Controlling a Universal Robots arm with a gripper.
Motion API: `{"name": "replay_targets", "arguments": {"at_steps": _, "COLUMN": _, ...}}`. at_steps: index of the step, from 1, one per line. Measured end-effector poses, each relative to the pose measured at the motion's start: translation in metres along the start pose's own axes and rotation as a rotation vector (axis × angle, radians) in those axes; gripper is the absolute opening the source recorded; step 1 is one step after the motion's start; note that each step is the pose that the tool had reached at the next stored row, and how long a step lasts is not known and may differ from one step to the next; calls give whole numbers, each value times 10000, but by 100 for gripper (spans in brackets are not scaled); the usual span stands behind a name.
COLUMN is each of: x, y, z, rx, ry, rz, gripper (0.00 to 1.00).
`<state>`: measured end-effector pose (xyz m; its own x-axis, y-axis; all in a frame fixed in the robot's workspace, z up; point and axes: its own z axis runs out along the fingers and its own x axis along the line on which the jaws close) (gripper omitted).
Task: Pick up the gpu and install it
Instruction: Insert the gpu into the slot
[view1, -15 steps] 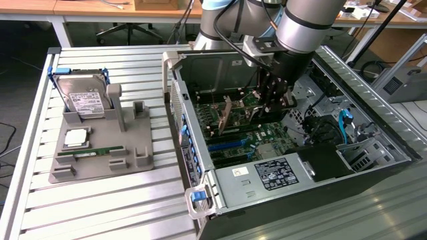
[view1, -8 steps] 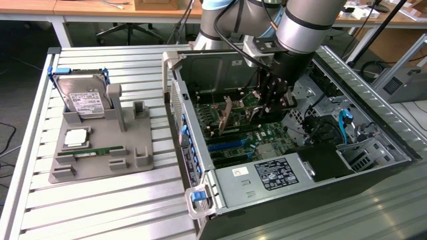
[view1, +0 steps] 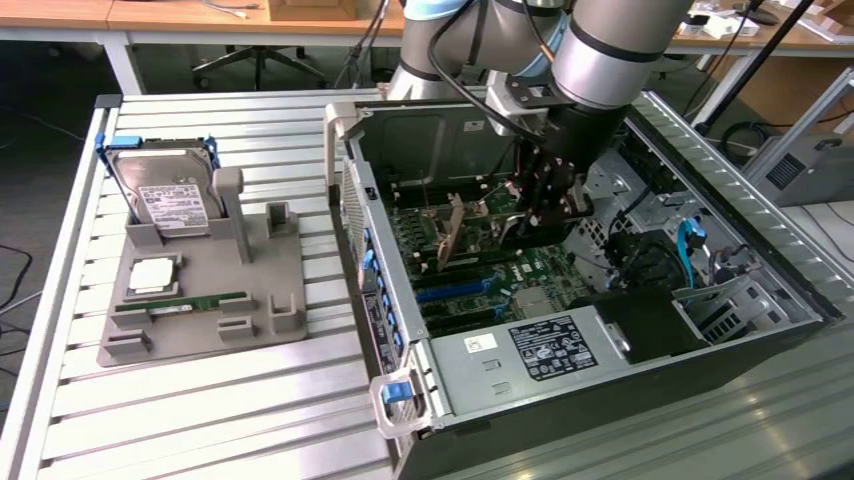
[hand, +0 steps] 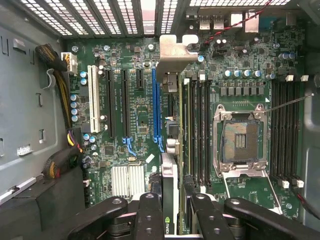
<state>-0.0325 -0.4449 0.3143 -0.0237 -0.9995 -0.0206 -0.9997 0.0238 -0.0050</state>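
The black two-fingered gripper (hand: 170, 212) pinches the thin dark gpu card with its silver bracket (hand: 170, 150), held edge-on directly beneath it over the green motherboard (hand: 135, 115), seemingly just beside the blue slot (hand: 156, 107) inside the open grey computer case (view1: 747, 300).

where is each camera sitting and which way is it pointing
Exterior view: off the arm, raised, looking down at the open computer case and the grey parts holder on the slatted table; the arm's silver links and the gripper reach into the case.
Wrist view: on the wrist, looking straight down at the motherboard; the black fingers grip the gpu edge-on.
Shared: gpu, motherboard, gripper.
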Motion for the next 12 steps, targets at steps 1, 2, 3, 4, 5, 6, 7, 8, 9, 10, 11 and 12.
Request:
{"name": "replay_targets", "arguments": {"at_steps": 1, "x": 0, "y": 2, "z": 7, "rx": 0, "ry": 1, "rz": -2, "gripper": 27}}
{"name": "replay_targets", "arguments": {"at_steps": 2, "x": 2, "y": 62, "z": 24, "rx": 0, "ry": 0, "rz": -2, "gripper": 27}}
{"name": "replay_targets", "arguments": {"at_steps": 3, "x": 2, "y": 68, "z": 39, "rx": -1, "ry": 1, "rz": 0, "gripper": 27}}
{"name": "replay_targets", "arguments": {"at_steps": 4, "x": 2, "y": 68, "z": 43, "rx": 0, "ry": 0, "rz": 0, "gripper": 27}}
{"name": "replay_targets", "arguments": {"at_steps": 5, "x": 3, "y": 68, "z": 55, "rx": 0, "ry": 1, "rz": 0, "gripper": 27}}
{"name": "replay_targets", "arguments": {"at_steps": 6, "x": 3, "y": 68, "z": 63, "rx": 0, "ry": 1, "rz": 0, "gripper": 27}}
{"name": "replay_targets", "arguments": {"at_steps": 7, "x": 4, "y": 69, "z": 71, "rx": -1, "ry": 1, "rz": 0, "gripper": 27}}
{"name": "replay_targets", "arguments": {"at_steps": 8, "x": 4, "y": 71, "z": 78, "rx": 0, "ry": 1, "rz": 0, "gripper": 27}}
{"name": "replay_targets", "arguments": {"at_steps": 9, "x": 5, "y": 75, "z": 79, "rx": -1, "ry": 1, "rz": 0, "gripper": 27}}
{"name": "replay_targets", "arguments": {"at_steps": 10, "x": 5, "y": 76, "z": 79, "rx": 0, "ry": 1, "rz": -1, "gripper": 27}}
{"name": "replay_targets", "arguments": {"at_steps": 11, "x": 5, "y": 76, "z": 80, "rx": 0, "ry": 1, "rz": 0, "gripper": 27}}
{"name": "replay_targets", "arguments": {"at_steps": 12, "x": 5, "y": 77, "z": 80, "rx": 0, "ry": 0, "rz": 0, "gripper": 27}}
